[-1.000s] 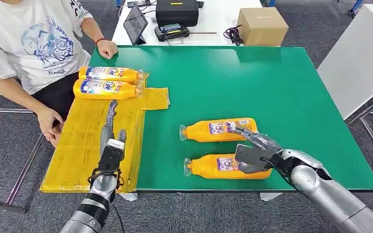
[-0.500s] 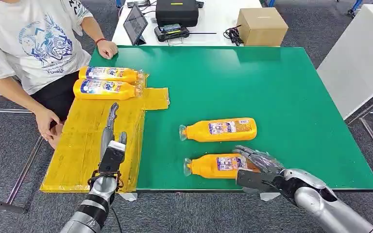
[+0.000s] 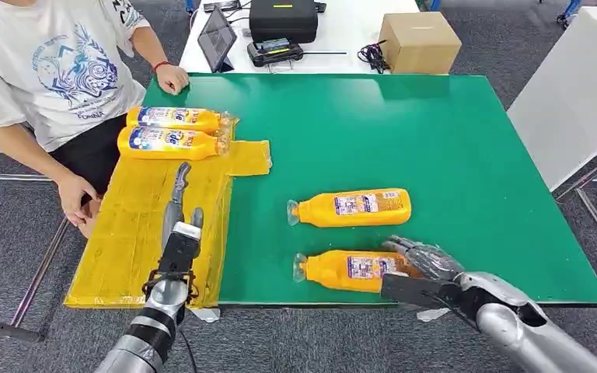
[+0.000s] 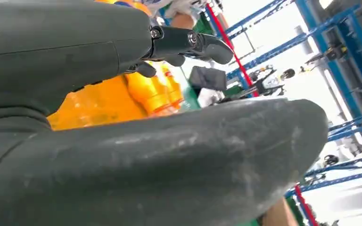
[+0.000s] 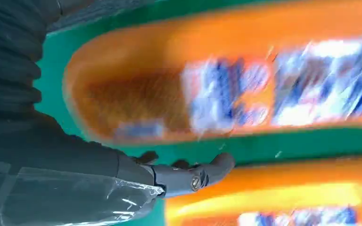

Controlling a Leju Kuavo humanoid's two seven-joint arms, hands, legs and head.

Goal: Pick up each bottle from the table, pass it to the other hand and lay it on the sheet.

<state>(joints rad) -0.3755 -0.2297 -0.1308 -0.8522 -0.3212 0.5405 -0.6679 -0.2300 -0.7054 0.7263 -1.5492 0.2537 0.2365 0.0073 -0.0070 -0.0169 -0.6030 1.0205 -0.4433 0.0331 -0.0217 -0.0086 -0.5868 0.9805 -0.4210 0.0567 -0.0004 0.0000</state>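
Note:
Two orange bottles lie on the green table: the far bottle and the near bottle, caps pointing left. My right hand sits at the near bottle's base by the table's front edge, fingers spread over that end and thumb on the near side, not closed. The right wrist view shows a blurred orange bottle just beyond a finger. My left hand hovers over the yellow sheet, fingers stretched out and empty. Two more bottles lie at the sheet's far end.
A person in a white shirt sits at the left, one hand on the table's far corner, the other beside the sheet. Behind the table stand a tablet, a black case and a cardboard box.
My right hand has drawn back toward the table's front edge and dropped, from above both bottles to the base of the near one. The left hand has barely moved.

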